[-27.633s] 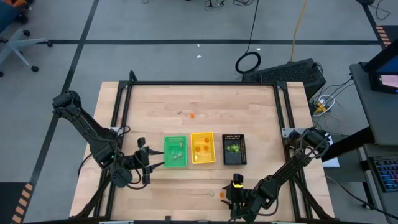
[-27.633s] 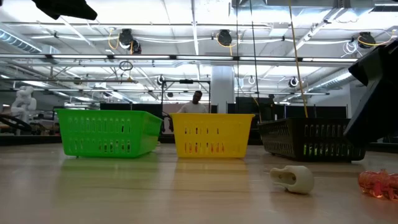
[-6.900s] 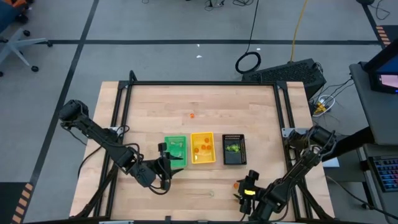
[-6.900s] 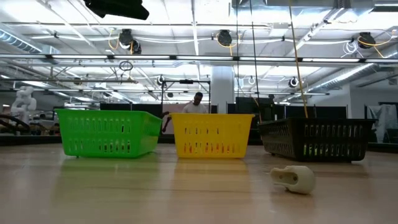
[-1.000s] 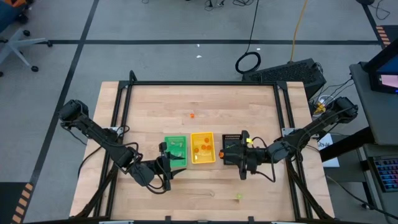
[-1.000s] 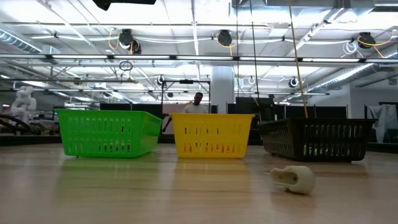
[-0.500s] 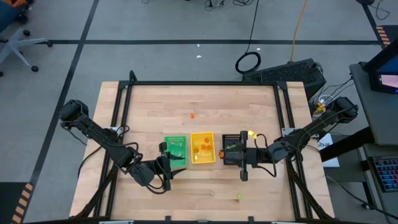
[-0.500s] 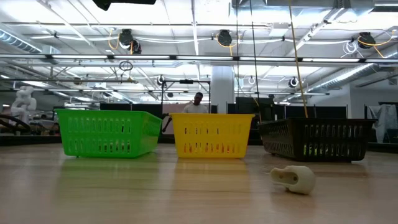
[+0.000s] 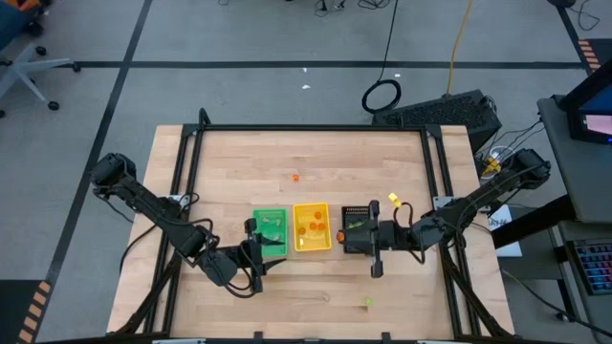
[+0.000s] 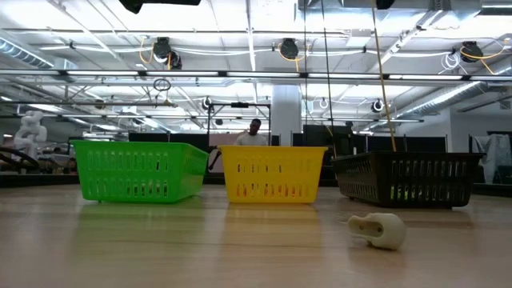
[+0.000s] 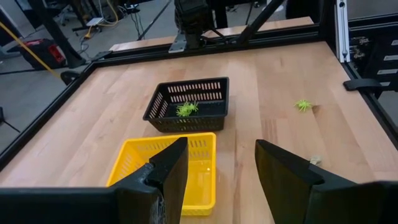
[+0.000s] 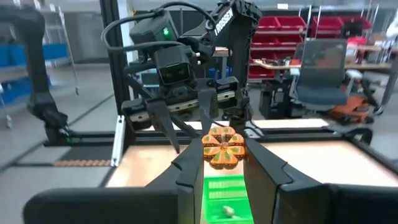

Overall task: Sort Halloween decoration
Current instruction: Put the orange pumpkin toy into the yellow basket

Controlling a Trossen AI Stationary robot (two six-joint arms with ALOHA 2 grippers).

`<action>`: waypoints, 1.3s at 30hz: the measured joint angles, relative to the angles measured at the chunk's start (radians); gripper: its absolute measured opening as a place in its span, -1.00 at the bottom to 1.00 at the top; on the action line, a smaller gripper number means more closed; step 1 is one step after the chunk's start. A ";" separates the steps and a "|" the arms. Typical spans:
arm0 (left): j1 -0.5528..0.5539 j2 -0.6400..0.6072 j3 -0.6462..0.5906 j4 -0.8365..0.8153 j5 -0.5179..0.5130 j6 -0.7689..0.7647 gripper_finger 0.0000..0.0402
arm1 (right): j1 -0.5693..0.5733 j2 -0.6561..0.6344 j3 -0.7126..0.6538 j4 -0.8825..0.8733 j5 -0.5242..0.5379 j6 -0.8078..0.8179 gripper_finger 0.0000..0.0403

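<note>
My right gripper (image 9: 344, 236) hovers at the gap between the yellow tray (image 9: 311, 227) and the black tray (image 9: 360, 229), shut on an orange pumpkin trinket (image 12: 222, 148). My left gripper (image 9: 260, 251) waits open at the near edge of the green tray (image 9: 270, 232), its fingers (image 11: 168, 165) wide apart. Loose trinkets lie on the table: an orange one (image 9: 295, 177) toward the far side, a yellow-green one (image 9: 367, 302) and a pale one (image 10: 380, 230) near the near edge. A yellow-green trinket (image 11: 186, 109) lies in the black tray. My right gripper pinches the orange pumpkin trinket (image 12: 224, 138) between its two fingertips (image 12: 193, 163), one on each side. The fingers come level from the table's right, pointing left. The trinket is lifted clear, above the yellow tray's right edge.
The three trays stand side by side in the table's middle, with orange pieces in the yellow one and small pieces in the green one. A black frame (image 9: 191, 162) borders the table. A person (image 10: 253, 132) stands far behind in the room.
My right arm's wrist has rolled a little, its yellow light moving toward the far right, while the fingertips and the orange trinket stay at the yellow tray's right edge.
</note>
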State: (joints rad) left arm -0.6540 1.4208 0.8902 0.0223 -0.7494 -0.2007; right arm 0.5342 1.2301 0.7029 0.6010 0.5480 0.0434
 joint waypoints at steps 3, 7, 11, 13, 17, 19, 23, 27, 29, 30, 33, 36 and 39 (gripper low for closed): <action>0.000 0.000 0.000 -0.001 -0.003 0.004 -0.08 | 0.000 0.000 0.000 0.000 0.000 0.066 -0.67; 0.000 0.000 0.000 -0.001 -0.007 0.005 -0.08 | 0.000 0.000 0.000 -0.001 0.000 0.126 -0.67; 0.000 0.000 0.000 -0.001 -0.008 0.005 -0.08 | 0.000 0.000 0.000 -0.001 0.000 0.163 -0.67; 0.000 0.000 0.000 -0.001 -0.010 0.006 -0.08 | 0.000 0.000 0.000 -0.001 0.000 0.177 -0.67; 0.000 0.000 0.000 -0.002 -0.011 0.006 -0.08 | 0.000 0.000 0.000 -0.001 0.000 0.181 -0.67; 0.000 0.000 0.000 -0.002 -0.011 0.006 -0.08 | 0.000 0.000 0.000 -0.003 0.000 0.181 -0.67; 0.000 0.000 0.000 -0.003 -0.011 0.006 -0.08 | 0.000 0.000 0.000 -0.015 0.000 0.179 -0.67; 0.000 0.000 0.000 -0.002 -0.012 0.006 -0.08 | 0.000 0.000 0.000 -0.030 0.000 0.160 -0.67; 0.000 0.000 0.000 -0.002 -0.015 0.005 -0.08 | 0.000 0.000 0.000 -0.035 0.000 0.149 -0.67; 0.000 0.000 0.000 -0.002 -0.015 0.005 -0.08 | 0.000 0.000 0.000 -0.038 0.000 0.139 -0.67; 0.000 0.000 0.000 -0.002 -0.015 0.004 -0.08 | 0.000 0.000 0.000 -0.043 0.001 0.102 -0.67; 0.000 0.000 0.000 -0.002 -0.015 0.004 -0.08 | -0.007 0.000 0.000 -0.045 0.005 0.088 -0.67; 0.000 0.000 0.000 -0.002 -0.015 0.004 -0.08 | -0.028 0.000 0.000 -0.045 0.005 0.083 -0.67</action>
State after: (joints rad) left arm -0.6540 1.4208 0.8902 0.0206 -0.7643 -0.1963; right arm 0.5063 1.2301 0.7033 0.5560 0.5533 0.1262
